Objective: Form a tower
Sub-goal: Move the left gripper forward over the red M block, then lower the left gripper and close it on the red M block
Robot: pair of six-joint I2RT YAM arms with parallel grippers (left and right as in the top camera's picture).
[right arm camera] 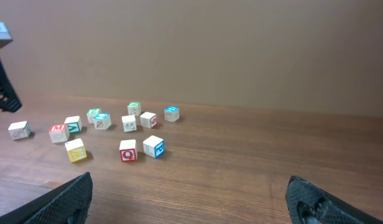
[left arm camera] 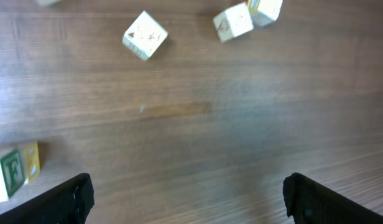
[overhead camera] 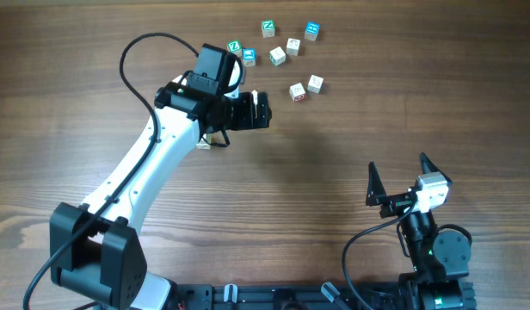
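- Wood-grain table fills every view, and a plain tan wall stands behind it in the right wrist view.
- A two-cube tower already stands. Most small cubes lie singly, scattered over the far part of the table, but one rests on another.
- The left gripper hovers just beside that scatter with its jaws spread wide and nothing between them. Its own camera shows bare wood below, a green-lettered cube at the left edge and pale cubes beyond.
- The right gripper sits well apart, toward the near edge — jaws apart, empty.
- Judged from this, the step in hand is going for the next cube.
- The next move calls for bringing the left gripper over one cube, squaring the jaws to two flat sides, then closing. That needs a wrist turn, since the cubes sit at differing angles.
- With a two-cube column built, its long axis runs upright. Each cube rests flat on a face, letters pointing various ways. A finished tower's axis would run upright — so each cube must land level and centred on the one below.
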